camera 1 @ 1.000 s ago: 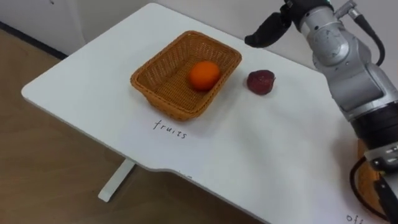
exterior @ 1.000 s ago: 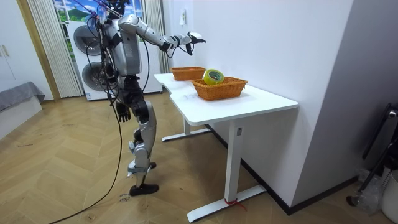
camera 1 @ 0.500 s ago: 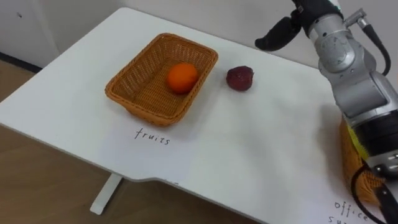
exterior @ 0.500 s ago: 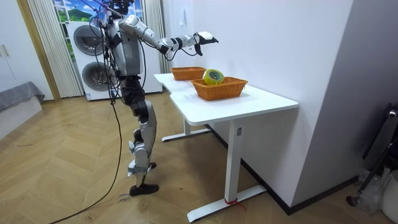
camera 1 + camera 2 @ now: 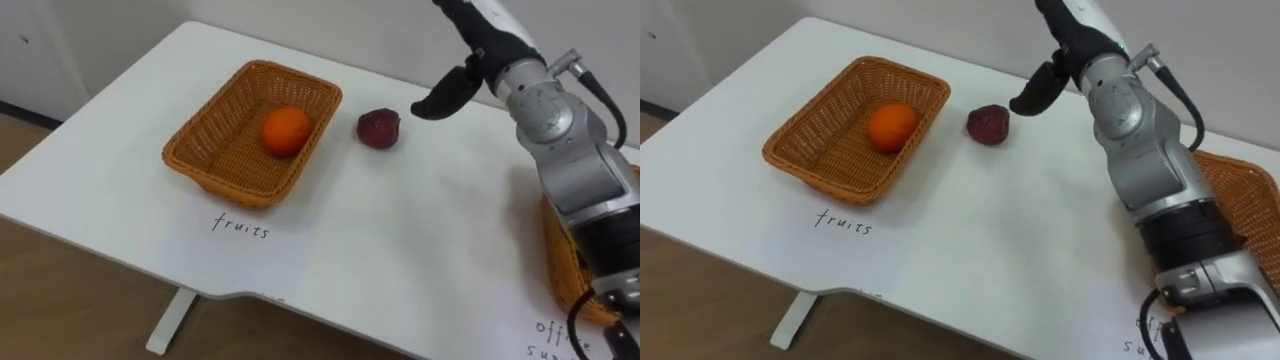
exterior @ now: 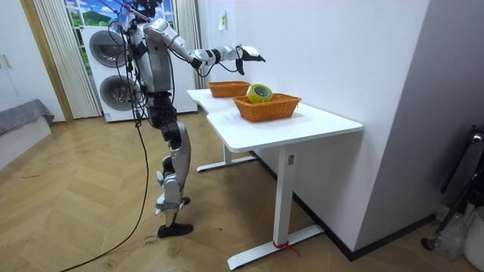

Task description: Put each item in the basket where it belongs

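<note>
— What does your left eye give you?
— My right hand hangs over the far part of the white table. It is just past the dark red fruit and above it, not touching. My fingers are straight, the thumb is spread downward, and I hold nothing. The fruit lies on the tabletop just beside the right end of the wicker fruit basket, outside it. The orange is already inside.

— And from across the room?
— I stand at the table's long side with my right arm stretched out level over it, the hand loose and empty. The second wicker basket, nearer that camera, holds a yellow tape roll.

— The right eye?
— Same layout. My thumb points toward the fruit from behind, with a clear gap between them. The second basket's rim shows on my right, past the forearm.

— So which step is this?
— I judge it to be the reach for the one loose fruit I can see. Next I'd have to lower the hand, bring the fingers over the top and close around it. It's round and may roll toward the basket wall. Then I'd lift it over the rim and set it beside the orange.
</note>
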